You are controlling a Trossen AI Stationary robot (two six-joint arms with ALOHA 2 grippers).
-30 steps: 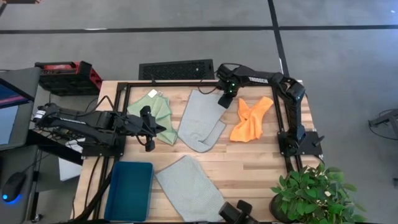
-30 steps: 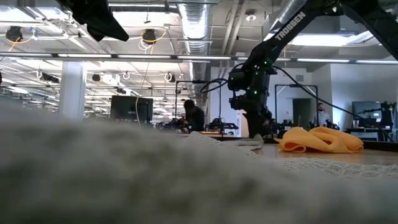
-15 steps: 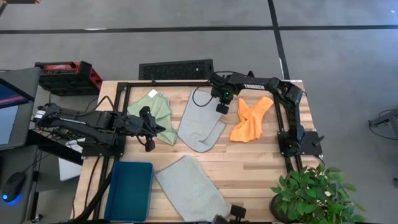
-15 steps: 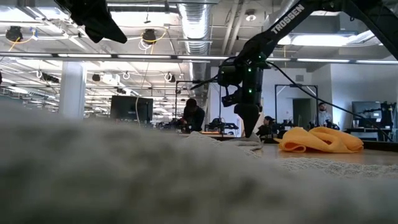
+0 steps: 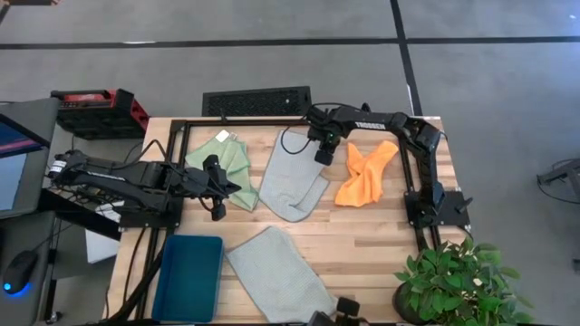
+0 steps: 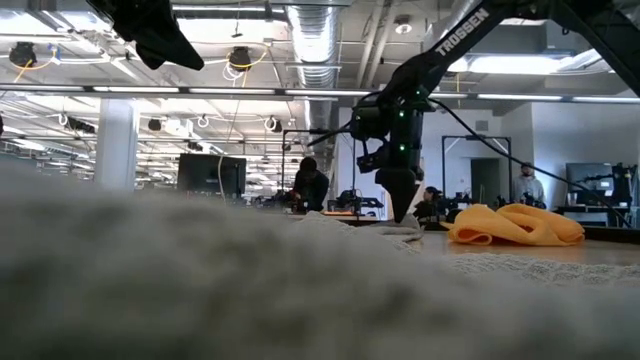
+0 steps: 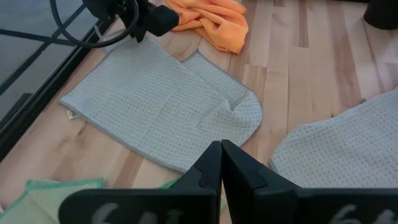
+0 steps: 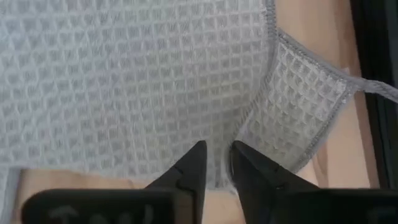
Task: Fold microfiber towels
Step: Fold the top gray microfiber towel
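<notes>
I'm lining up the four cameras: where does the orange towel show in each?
High view: orange towel, right of the middle grey towel.
Low view: right side, on the table.
Left wrist view: along the top edge.
Right wrist view: not in it.
Shared landmark: the middle grey towel.

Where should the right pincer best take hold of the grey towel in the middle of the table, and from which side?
Probably at the far right corner of the grey towel, from straight above: the right pincer hangs there, and that corner is turned over, so there is an edge to pinch.
</notes>
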